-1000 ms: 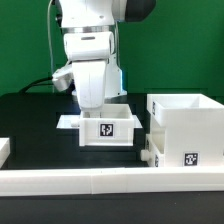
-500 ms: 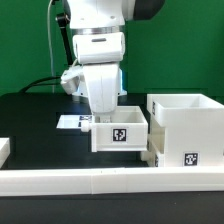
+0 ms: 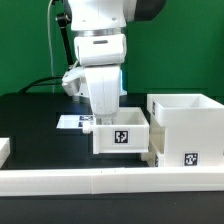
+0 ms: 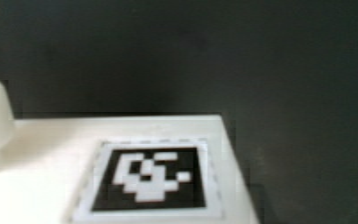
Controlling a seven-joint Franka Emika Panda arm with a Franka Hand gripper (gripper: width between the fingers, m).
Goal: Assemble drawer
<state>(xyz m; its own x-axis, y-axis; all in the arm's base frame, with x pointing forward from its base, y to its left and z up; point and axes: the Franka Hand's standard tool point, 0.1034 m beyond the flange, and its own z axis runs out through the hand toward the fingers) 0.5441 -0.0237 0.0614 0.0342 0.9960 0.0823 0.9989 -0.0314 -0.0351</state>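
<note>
White tray (image 3: 121,134), black-white square tag (image 3: 121,137) on front; white shell (image 3: 186,128), same tag (image 3: 192,157); black desk (image 3: 35,125); green backdrop (image 3: 25,40); white rail (image 3: 100,180).

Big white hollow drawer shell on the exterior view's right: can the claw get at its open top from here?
Probably yes. The white hollow shell has nothing above its open top; the arm is down in the small white tray beside it, claw tips hidden, and would need to lift clear first.
</note>
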